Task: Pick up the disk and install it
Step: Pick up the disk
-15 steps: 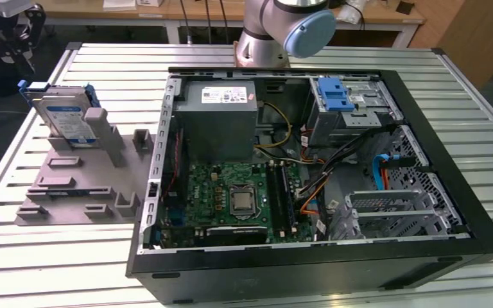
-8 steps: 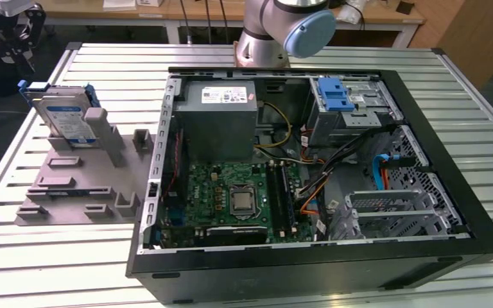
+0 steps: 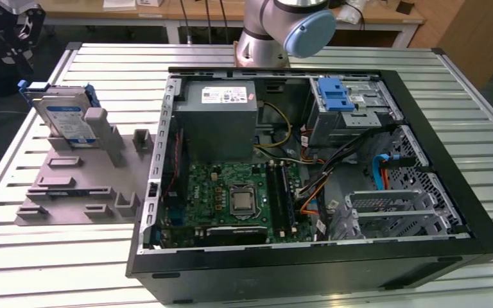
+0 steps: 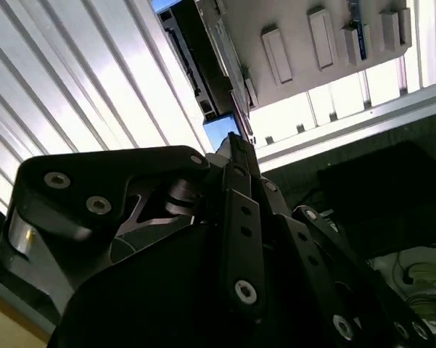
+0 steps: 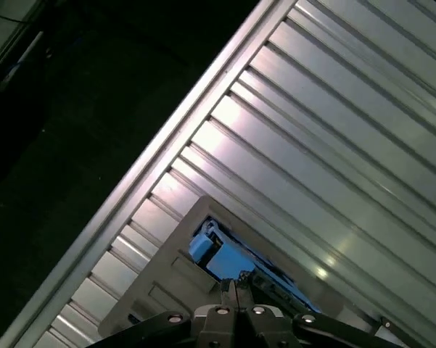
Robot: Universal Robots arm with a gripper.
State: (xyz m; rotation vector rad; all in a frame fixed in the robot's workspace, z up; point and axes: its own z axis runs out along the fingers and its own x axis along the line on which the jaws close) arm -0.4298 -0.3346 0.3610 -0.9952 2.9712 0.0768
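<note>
— Where is the disk in the exterior view?

— The disk [image 3: 62, 115] stands on its edge in a grey holder [image 3: 62, 172]. The holder lies on the slatted metal counter [image 3: 58, 269], at the exterior view's left of the open computer case [image 3: 315, 260]. So the disk is outside the case and not installed.

— And the gripper?

— The gripper [image 3: 5, 40] is a black shape above the disk, near the counter's far corner, and apart from the disk. In this view I cannot tell how the fingers stand.

— What is inside the case?

— There is a grey power-supply box [image 3: 216, 119] at the far side and the green motherboard [image 3: 238, 196] in front of it. A blue latch [image 3: 336, 96] sits on a silver cage toward the exterior view's right. The arm's base [image 3: 268, 29] stands behind the case.

— What do you see in the second wrist view?

— The fingers [image 4: 239, 210] run as one dark bar, pressed together. Just beyond their tip I see a blue part of the disk [image 4: 219, 132]. Further on is the grey holder [image 4: 319, 43], on the ribbed counter [image 4: 94, 87].

— And in the first wrist view?

— Here the two fingers [image 5: 231, 297] meet tip against tip, fully narrow, and they grip nothing. Beyond them is the disk [image 5: 221, 257] with its blue bracket, seated in the holder [image 5: 159, 283]. The fingertips are near it, but I cannot tell if they touch it. The bright ribs of the counter [image 5: 334, 145] run across, and past its edge all is dark.
</note>
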